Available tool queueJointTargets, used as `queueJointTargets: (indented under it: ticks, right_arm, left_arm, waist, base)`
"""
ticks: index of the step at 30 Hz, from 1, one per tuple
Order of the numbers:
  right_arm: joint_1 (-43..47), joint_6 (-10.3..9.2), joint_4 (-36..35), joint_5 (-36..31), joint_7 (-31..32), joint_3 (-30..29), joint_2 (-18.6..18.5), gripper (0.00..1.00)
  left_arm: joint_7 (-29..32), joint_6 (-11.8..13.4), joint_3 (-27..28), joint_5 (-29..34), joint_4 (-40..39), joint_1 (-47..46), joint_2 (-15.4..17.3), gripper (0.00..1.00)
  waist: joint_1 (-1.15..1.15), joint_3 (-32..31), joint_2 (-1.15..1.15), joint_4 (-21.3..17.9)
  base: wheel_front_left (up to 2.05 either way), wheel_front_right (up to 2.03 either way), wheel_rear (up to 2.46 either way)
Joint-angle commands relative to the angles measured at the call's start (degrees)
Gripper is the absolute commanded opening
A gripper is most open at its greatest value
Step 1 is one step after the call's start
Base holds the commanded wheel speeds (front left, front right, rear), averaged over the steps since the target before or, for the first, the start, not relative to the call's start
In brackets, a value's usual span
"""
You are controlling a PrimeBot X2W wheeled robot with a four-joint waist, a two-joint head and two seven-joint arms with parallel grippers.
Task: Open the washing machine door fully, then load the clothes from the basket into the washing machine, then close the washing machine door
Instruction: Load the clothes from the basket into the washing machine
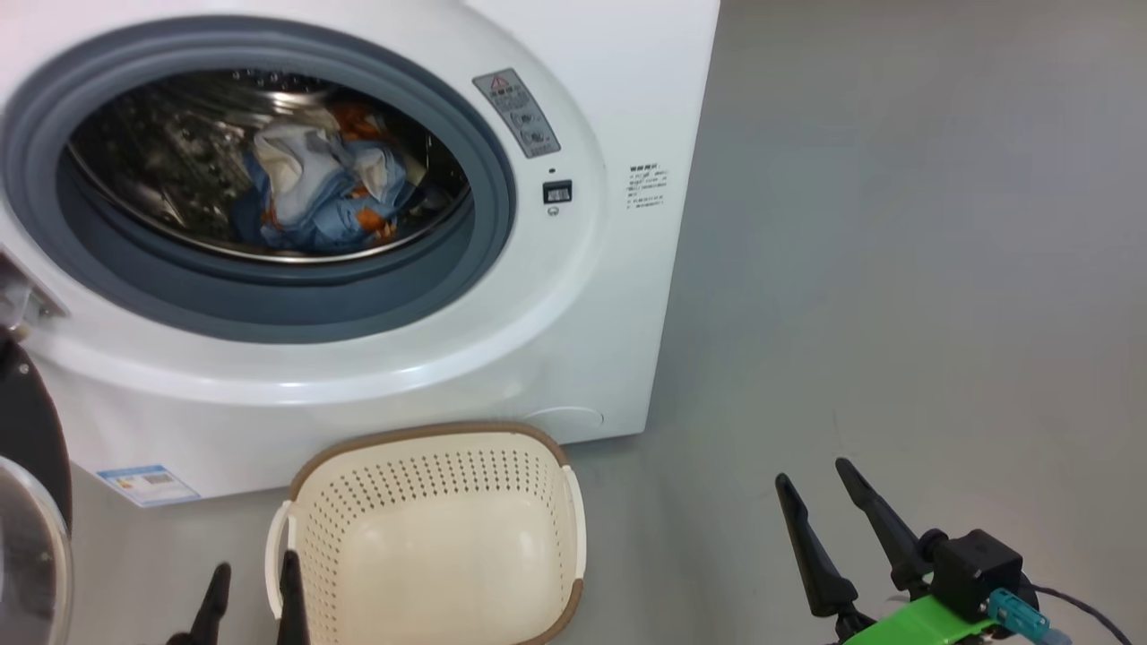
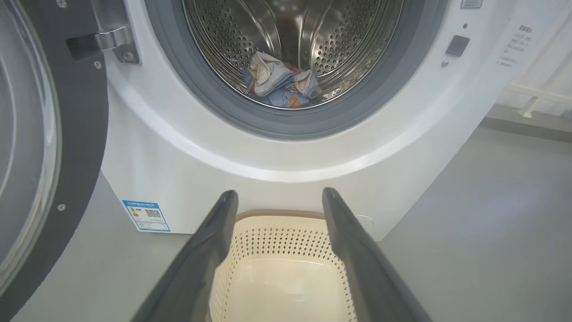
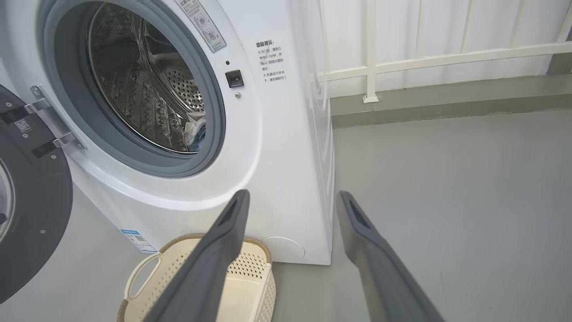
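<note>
A: Clothes (image 1: 323, 193)?
B: Bundled inside the washing machine (image 1: 573, 296), upper left.
A: Basket (image 1: 430, 484)?
B: On the floor (image 1: 896, 269), bottom centre, just before the machine.
A: Washing machine door (image 1: 31, 421)?
B: Swung open, left edge.
A: Hands?
B: Left hand (image 1: 255, 563) lower left, right hand (image 1: 812, 470) lower right; both spread.

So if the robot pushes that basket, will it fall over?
Probably it slides rather than tips: the basket looks empty, thin, full of holes, so likely light, and it sits flat on the smooth floor. Its walls may flex a little when squeezed.
</note>
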Motion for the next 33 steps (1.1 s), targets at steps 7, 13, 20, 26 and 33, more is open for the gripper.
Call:
queueJointTargets:
  ticks: [7, 13, 20, 26, 33]
  right_arm:
    - [2.0, 0.09, -0.9, 0.2, -0.3, 1.8, -0.9, 1.00]
    - [3.0, 0.09, -0.9, 0.2, -0.3, 2.1, -1.0, 1.00]
    - [3.1, 0.09, -0.9, 0.3, -0.3, 2.1, -1.1, 1.00]
    - [3.4, 0.09, -1.0, 0.4, -0.3, 2.1, -1.2, 1.00]
    - [3.4, 0.09, -1.1, 0.2, -0.3, 2.0, -1.2, 1.00]
  left_arm:
    - [-0.4, 1.7, 1.1, -2.0, -1.9, 2.1, 0.7, 1.00]
    - [-0.4, 3.0, -0.3, -2.4, -3.0, 2.6, 0.7, 1.00]
    - [-0.4, 3.2, -0.7, -2.6, -3.0, 3.0, 0.7, 1.00]
    - [-0.4, 3.4, -0.9, -2.6, -3.5, 3.3, 0.7, 1.00]
    - [-0.4, 3.3, -0.3, -1.7, -4.2, 3.5, 0.7, 1.00]
  waist:
    - [0.00, -4.9, 0.00, -0.2]
    - [0.00, -7.0, 0.00, 0.3]
    - [0.00, -8.2, 0.00, 0.7]
    - [0.00, -8.6, 0.00, 1.0]
    - [0.00, -8.5, 0.00, 1.0]
  base:
    - [0.00, 0.00, 0.00]
    - [0.00, 0.00, 0.00]
    - [0.00, 0.00, 0.00]
    - [0.00, 0.00, 0.00]
    - [0.00, 0.00, 0.00]
